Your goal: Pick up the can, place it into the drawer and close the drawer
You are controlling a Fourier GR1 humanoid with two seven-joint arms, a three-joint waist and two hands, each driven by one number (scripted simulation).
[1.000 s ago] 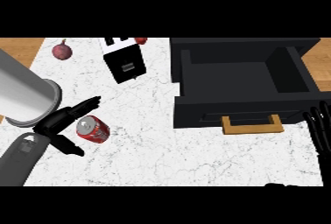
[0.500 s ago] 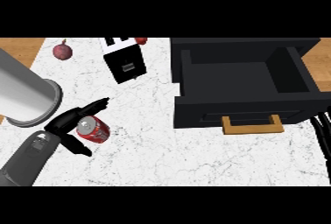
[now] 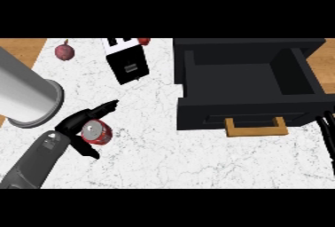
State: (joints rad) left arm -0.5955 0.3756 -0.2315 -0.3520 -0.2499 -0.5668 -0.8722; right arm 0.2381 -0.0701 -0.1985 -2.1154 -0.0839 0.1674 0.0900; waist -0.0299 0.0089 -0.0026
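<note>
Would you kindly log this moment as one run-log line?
phase: grasping | left hand: curling round can on counter | drawer: open, nothing visible inside | right hand: at right edge

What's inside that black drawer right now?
Nothing shows inside the open drawer: only its dark bare floor. The strip just behind its front wall is hidden from above. The red can is on the counter, inside the left hand.

Left hand at can, drawer open.
Left hand (image 3: pixel 77 126) cups the red can (image 3: pixel 95 131) on the marble counter (image 3: pixel 170 150); black drawer (image 3: pixel 248 84) stands well apart, right.
</note>
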